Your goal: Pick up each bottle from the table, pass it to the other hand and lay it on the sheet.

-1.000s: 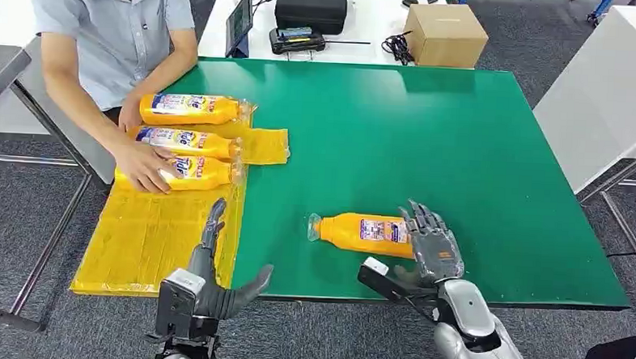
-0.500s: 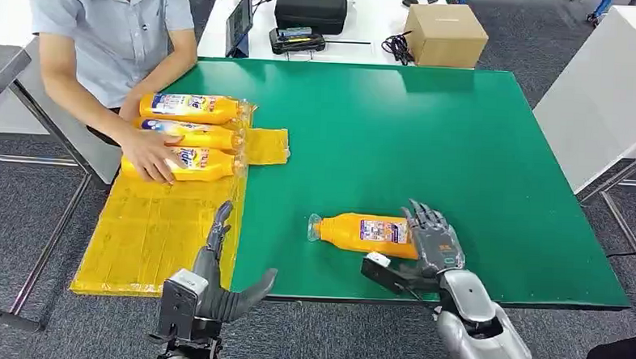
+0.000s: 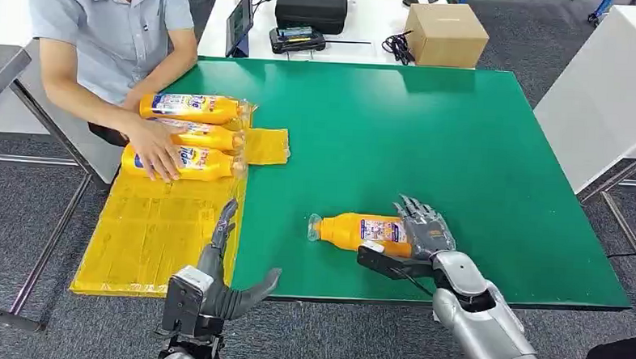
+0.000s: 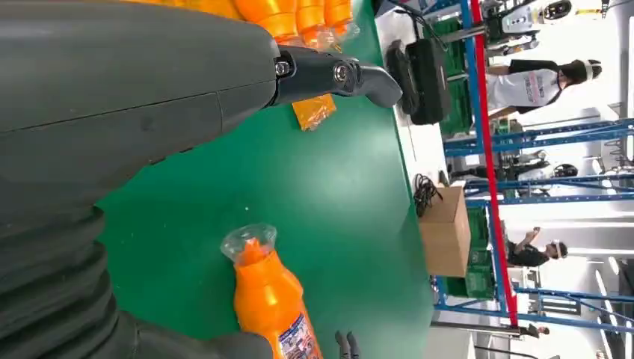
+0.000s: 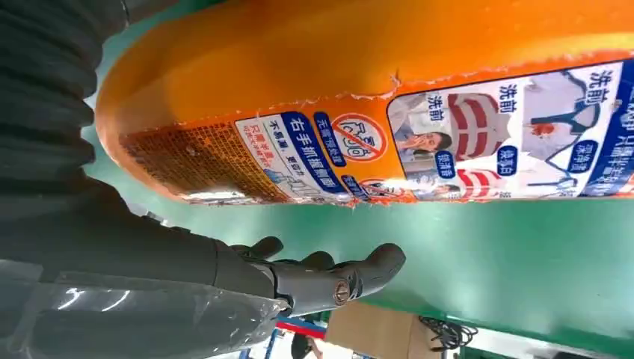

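Where visible up close, bottle (image 5: 359, 97) label print.

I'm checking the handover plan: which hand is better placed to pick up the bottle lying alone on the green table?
The right hand: its fingers already lie over the base end of the bottle. The left hand is open near the yellow sheet, apart from the bottle.

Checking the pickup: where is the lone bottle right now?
In the head view the bottle lies on its side on the green table near its front edge, cap towards the yellow sheet, with the right hand at its base.
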You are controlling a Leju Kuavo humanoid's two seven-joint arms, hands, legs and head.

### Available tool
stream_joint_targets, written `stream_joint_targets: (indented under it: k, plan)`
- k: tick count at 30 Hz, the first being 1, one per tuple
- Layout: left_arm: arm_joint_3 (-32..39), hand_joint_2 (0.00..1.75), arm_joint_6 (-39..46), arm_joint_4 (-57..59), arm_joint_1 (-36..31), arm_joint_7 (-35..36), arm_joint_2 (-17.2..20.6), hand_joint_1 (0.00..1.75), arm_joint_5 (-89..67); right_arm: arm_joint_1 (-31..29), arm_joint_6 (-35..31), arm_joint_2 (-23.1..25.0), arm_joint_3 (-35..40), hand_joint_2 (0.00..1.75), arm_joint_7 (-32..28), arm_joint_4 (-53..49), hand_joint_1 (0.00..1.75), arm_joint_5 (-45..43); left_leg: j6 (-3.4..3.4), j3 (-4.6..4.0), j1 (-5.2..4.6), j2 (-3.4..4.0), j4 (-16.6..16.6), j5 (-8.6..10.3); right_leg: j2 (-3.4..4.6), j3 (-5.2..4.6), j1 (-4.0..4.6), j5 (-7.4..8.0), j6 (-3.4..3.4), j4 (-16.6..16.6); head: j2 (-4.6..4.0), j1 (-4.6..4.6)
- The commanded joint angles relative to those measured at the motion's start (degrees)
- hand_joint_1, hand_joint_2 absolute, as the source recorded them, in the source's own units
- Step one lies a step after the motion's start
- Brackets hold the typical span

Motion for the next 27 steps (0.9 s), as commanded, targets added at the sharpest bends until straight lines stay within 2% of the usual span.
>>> stream_joint_targets:
  k: [1,6,8,9,10,15,20,27]
  plan:
    - [-1.2,1.75,-0.7,3.3,-2.0,0.9,1.9,0.00,-0.1,-4.2,1.1,-0.1,4.6,1.75,-0.1,6.6,0.00,-1.1,-0.15,0.26,0.10,0.13,0.0,-0.10,0.10,0.25,0.11,-0.05,-0.18,-0.1,0.00,-0.02]
    - [-0.5,1.75,-0.8,3.2,-2.4,1.5,1.9,0.00,-0.9,-5.3,1.9,-0.4,6.5,1.75,-0.3,8.2,0.00,-2.3,-0.13,0.21,0.08,0.13,0.0,-0.06,0.09,0.18,0.09,-0.02,-0.15,0.0,0.00,-0.02]
    - [-0.7,1.75,-1.4,3.9,-2.6,1.9,2.0,0.00,-1.2,-6.2,5.0,-1.7,7.6,1.75,-0.9,8.9,0.00,-4.6,-0.14,0.23,0.09,0.12,0.0,-0.07,0.09,0.21,0.10,-0.02,-0.15,-0.1,0.00,-0.02]
    - [-1.0,1.75,-1.7,4.2,-2.8,1.7,2.1,0.00,-1.7,-6.5,6.0,-2.7,8.1,1.75,-1.4,8.8,1.55,-5.9,-0.18,0.31,0.11,0.15,0.0,-0.12,0.11,0.29,0.12,-0.06,-0.20,-0.1,0.00,0.00]
    - [-1.1,1.75,-1.8,4.4,-2.9,1.7,2.1,0.00,-1.8,-7.0,7.6,-4.2,9.4,1.75,-1.9,8.6,1.75,-7.1,-0.11,0.21,0.06,0.10,0.0,-0.06,0.06,0.19,0.07,-0.02,-0.11,-0.1,0.00,-0.02]
    - [-1.5,1.75,-3.1,5.8,-4.0,1.2,2.3,0.00,-2.2,-9.1,12.9,-8.7,12.2,1.75,-3.4,8.6,1.75,-14.1,-0.15,0.31,0.09,0.01,0.0,-0.10,-0.03,0.33,0.11,-0.07,-0.17,-0.1,0.00,0.00]
    - [-2.3,1.75,-3.6,7.0,-5.0,0.5,2.3,0.00,-1.6,-7.9,14.2,-10.6,11.5,1.75,-4.2,7.7,1.75,-21.7,-0.15,0.34,0.06,-0.10,0.0,-0.08,-0.14,0.40,0.10,-0.08,-0.17,-0.1,0.00,0.00]
    - [-2.4,1.75,-3.4,7.1,-5.3,-0.8,2.2,0.00,-0.5,-6.1,11.5,-9.3,7.9,1.75,-6.5,5.3,1.75,-28.9,-0.17,0.33,0.03,-0.01,0.0,-0.09,-0.04,0.35,0.08,-0.06,-0.17,-0.1,0.00,-0.02]
